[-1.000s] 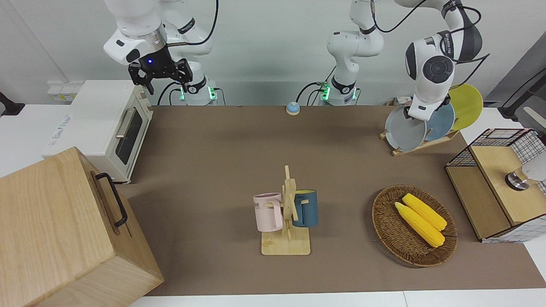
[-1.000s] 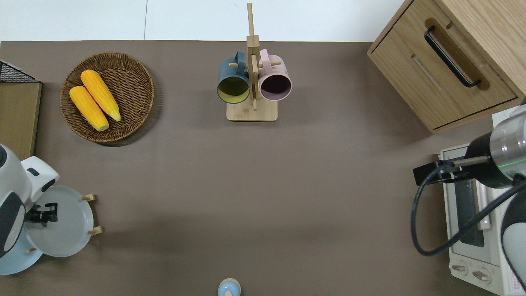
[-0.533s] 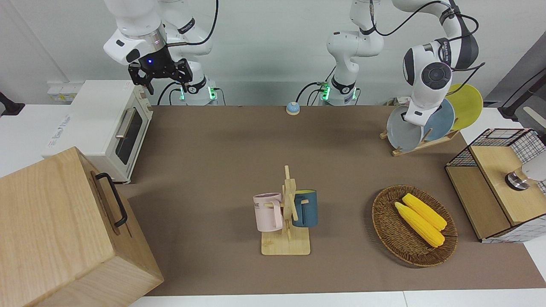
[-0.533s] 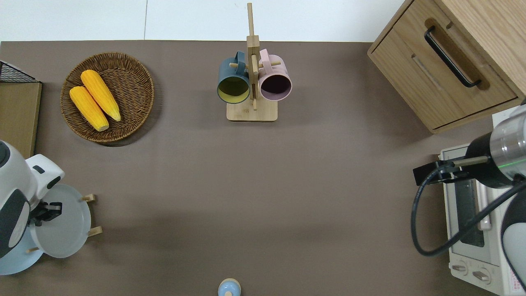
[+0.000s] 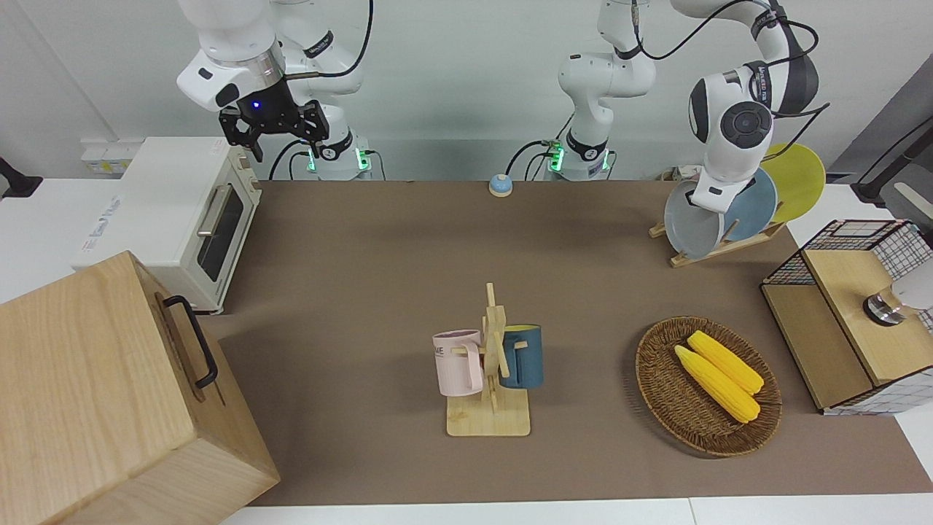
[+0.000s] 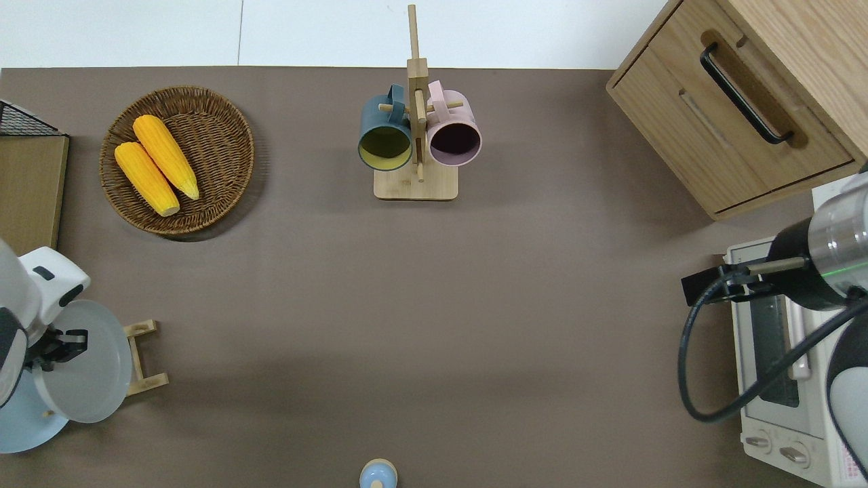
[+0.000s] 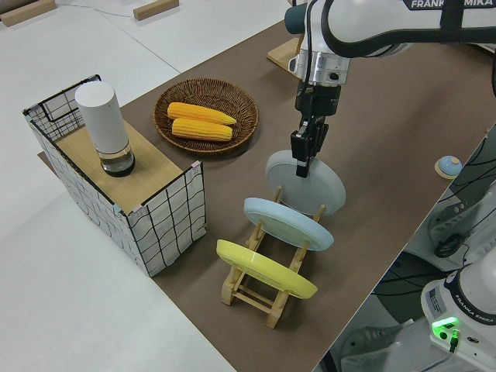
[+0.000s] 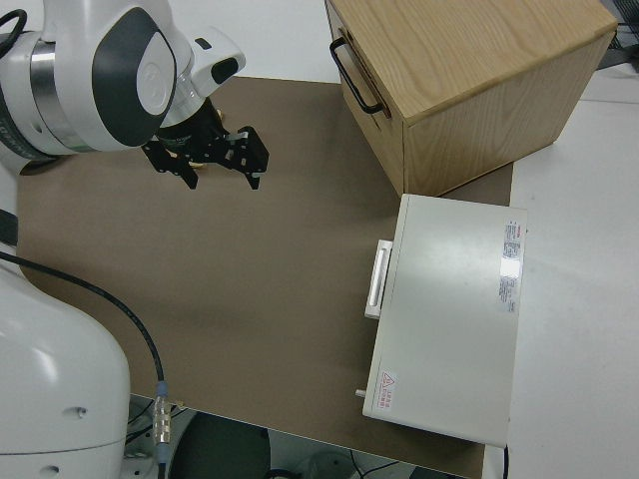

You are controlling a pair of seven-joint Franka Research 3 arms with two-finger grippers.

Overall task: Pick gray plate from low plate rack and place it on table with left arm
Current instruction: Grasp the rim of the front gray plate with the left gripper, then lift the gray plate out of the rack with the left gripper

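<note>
Left gripper [image 7: 304, 157] jaws pinch gray plate [image 7: 310, 188] top rim; stiff, smooth, likely slippery, breakable; lift slowly clear of low plate rack [image 7: 263, 291].

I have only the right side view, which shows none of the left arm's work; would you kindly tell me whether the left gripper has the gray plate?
Observer: Yes, the left gripper is shut on the top rim of the gray plate.
Operator: Thank you. Is the plate down on the table yet?
Observer: No, it still stands tilted in the low plate rack, not lying on the table.
Operator: Does anything else stand in that rack?
Observer: Yes, a light blue plate and a yellow plate stand in its slots, both farther from the middle of the table than the gray one.
</note>
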